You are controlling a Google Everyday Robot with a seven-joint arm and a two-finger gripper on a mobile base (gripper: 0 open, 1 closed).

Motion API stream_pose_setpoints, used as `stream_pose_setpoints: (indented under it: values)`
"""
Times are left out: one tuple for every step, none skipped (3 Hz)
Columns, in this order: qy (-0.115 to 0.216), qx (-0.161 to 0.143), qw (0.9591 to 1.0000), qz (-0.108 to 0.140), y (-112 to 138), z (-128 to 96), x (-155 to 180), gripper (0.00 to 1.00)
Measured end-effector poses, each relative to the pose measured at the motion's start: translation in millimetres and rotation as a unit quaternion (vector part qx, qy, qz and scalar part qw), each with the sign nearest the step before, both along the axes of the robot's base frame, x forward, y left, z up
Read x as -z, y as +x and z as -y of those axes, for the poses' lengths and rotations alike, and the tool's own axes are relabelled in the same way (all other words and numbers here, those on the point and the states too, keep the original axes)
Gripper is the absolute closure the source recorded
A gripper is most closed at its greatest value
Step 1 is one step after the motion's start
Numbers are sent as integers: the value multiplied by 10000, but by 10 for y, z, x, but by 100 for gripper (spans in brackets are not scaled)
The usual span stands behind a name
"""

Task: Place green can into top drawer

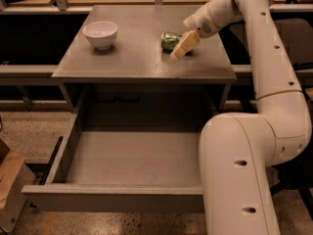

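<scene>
The green can (168, 40) lies on its side on the grey table top (132, 58), right of the middle. My gripper (184, 45) reaches in from the right, tilted down to the left, its tip still above the can and covering part of it. The top drawer (112, 199) is pulled fully out below the table, and nothing lies inside it.
A white bowl (100, 34) stands on the table's left part. My own arm and base (244, 170) fill the right foreground, overlapping the drawer's right side. A cardboard box (7, 182) sits on the floor at lower left. Light wooden shelving runs behind the table.
</scene>
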State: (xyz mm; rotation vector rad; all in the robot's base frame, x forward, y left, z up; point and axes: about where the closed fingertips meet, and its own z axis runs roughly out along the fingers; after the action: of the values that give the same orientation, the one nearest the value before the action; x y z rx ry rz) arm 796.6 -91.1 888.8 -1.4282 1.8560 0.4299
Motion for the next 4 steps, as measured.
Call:
stream_pose_setpoints:
  values:
    - [314, 178, 9993, 5, 145, 15, 106, 0]
    - [513, 249, 9984, 7, 246, -15, 210, 0]
    - [554, 171, 9983, -61, 261, -85, 320, 16]
    - [550, 64, 9985, -52, 233, -111, 327, 39]
